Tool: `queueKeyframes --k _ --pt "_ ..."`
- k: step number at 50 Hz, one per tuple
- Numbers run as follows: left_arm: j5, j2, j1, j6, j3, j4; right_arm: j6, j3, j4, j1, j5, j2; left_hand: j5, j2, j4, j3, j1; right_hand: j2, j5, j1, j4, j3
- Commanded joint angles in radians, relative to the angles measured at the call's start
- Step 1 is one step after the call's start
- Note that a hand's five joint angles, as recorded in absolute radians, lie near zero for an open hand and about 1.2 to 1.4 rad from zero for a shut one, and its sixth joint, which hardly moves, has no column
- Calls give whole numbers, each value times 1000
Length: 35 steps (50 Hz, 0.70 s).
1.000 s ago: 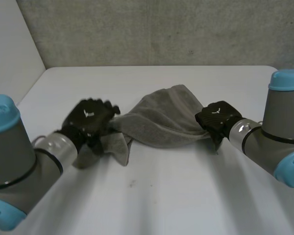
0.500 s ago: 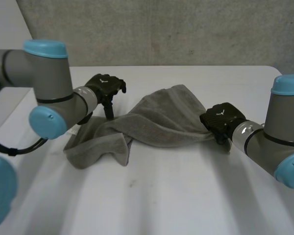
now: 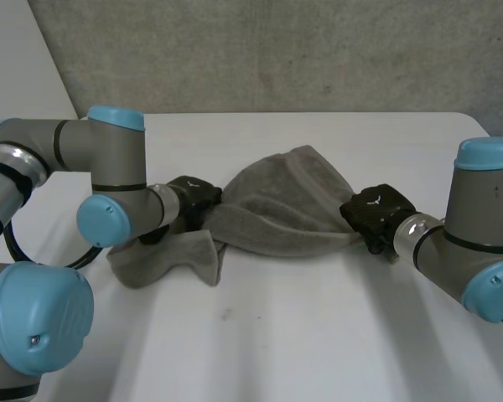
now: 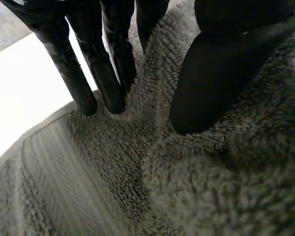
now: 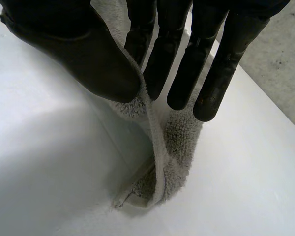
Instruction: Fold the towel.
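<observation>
A grey towel (image 3: 277,209) lies crumpled in a heap on the white table (image 3: 318,335). My left hand (image 3: 193,197) rests on the heap's left side, just above a loose flap. In the left wrist view its fingers (image 4: 108,73) and thumb (image 4: 221,73) dig into the towel (image 4: 196,187) and squeeze a raised ridge of cloth between them. My right hand (image 3: 375,208) is at the towel's right end. In the right wrist view its thumb (image 5: 83,54) and straight fingers pinch the towel's hemmed edge (image 5: 179,142), which hangs down to the table.
My left arm's elbow (image 3: 109,180) reaches low over the table's left part. A grey wall (image 3: 277,50) stands behind the table's far edge. Bare white table lies in front of the towel and beyond it.
My left arm swung round and its hand left the towel's left flap, rose, then came down on the heap's left side with fingers closing. My right hand kept its pinch and barely moved.
</observation>
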Motion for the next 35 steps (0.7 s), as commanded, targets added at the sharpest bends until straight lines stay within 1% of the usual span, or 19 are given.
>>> queueKeyframes --k 1,2,4,5,7,8,10,11,13,16,18,19,21,24,26,27,29,32,35 --pt "-21 43 2 -7 23 -15 0 -34 3 -3 4 -9 429 428 427 428 457 87 51 63 416 504" --pt "-21 43 2 -7 23 -15 0 -34 3 -3 4 -9 429 428 427 428 457 87 51 63 416 504" --pt "-44 117 2 -22 12 -14 3 -66 8 -3 10 -20 429 428 427 428 457 87 51 63 416 504" --pt "-44 117 2 -22 12 -14 3 -67 8 -3 10 -20 429 428 427 428 457 87 51 63 416 504" --pt "-52 196 -1 -57 5 -9 11 -97 14 -3 13 -49 429 428 427 428 457 87 51 63 416 504" --pt "-52 197 -1 -57 5 -9 11 -97 14 -3 13 -49 429 428 427 428 457 87 51 63 416 504" --pt "-53 278 -5 -123 -3 -17 14 -122 15 -3 13 -100 429 428 427 428 457 87 51 63 416 504" --pt "-53 278 -5 -123 -3 -17 14 -122 15 -3 13 -100 429 428 427 428 457 87 51 63 416 504" --pt "-53 370 -5 -177 -43 -18 14 -151 32 -3 13 -159 429 428 427 428 457 87 51 63 416 504" --pt "-52 419 -5 -189 -71 -18 14 -171 58 -2 13 -190 429 428 427 428 457 87 51 63 416 504" --pt "-49 522 -3 -197 -136 -17 14 -235 139 -2 13 -241 429 428 427 428 457 87 51 63 416 504" --pt "-49 522 -3 -197 -137 -17 14 -235 140 -2 13 -241 429 428 427 428 457 87 51 63 416 504" --pt "-49 615 0 -197 -196 -14 16 -316 239 -3 13 -276 429 428 427 428 457 87 51 63 416 504" --pt "-50 655 0 -200 -218 -14 16 -360 285 -8 13 -290 429 428 427 428 457 87 51 63 416 504" --pt "-52 718 2 -200 -245 -21 13 -448 382 -29 15 -310 429 428 427 428 457 87 51 63 416 504" --pt "-52 718 2 -200 -246 -21 13 -448 382 -29 15 -310 429 428 427 428 457 87 51 63 416 504" --pt "-53 758 3 -203 -268 -44 14 -529 466 -52 9 -313 429 428 427 428 457 87 51 63 416 504" --pt "-53 783 5 -203 -293 -78 14 -588 527 -57 9 -315 429 428 427 428 457 87 51 63 416 504" --pt "-56 803 3 -205 -319 -106 8 -608 578 -54 3 -315 429 428 427 428 457 87 51 63 416 504"
